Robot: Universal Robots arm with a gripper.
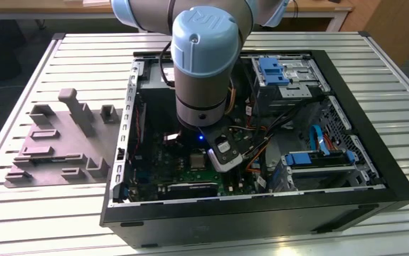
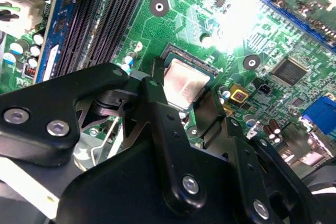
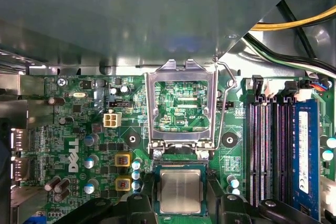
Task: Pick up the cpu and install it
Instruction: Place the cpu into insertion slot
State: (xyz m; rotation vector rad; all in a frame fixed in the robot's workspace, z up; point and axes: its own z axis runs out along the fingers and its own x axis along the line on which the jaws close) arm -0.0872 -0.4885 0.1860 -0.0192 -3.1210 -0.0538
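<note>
The cpu (image 3: 180, 191), a small square chip with a silvery top, lies flat inside the dark socket on the green motherboard (image 3: 79, 124). In the second wrist view the cpu (image 2: 185, 80) shows between my two black fingers (image 2: 152, 98). My gripper (image 3: 181, 205) straddles the socket, one finger on each side, closed on the chip's edges. The socket's metal load frame (image 3: 152, 108) stands flipped up beside the chip. In the exterior view the cpu (image 1: 198, 159) is a pale square just beside the gripper (image 1: 222, 153), deep in the computer case.
The open black computer case (image 1: 375, 160) lies on a slatted white table (image 1: 40, 224). A grey plastic fixture (image 1: 58, 144) sits on the exterior view's left. Memory slots (image 3: 268, 150), the socket lever (image 3: 226, 103), cables (image 3: 294, 24) and blue drive brackets (image 1: 272, 69) crowd around the socket.
</note>
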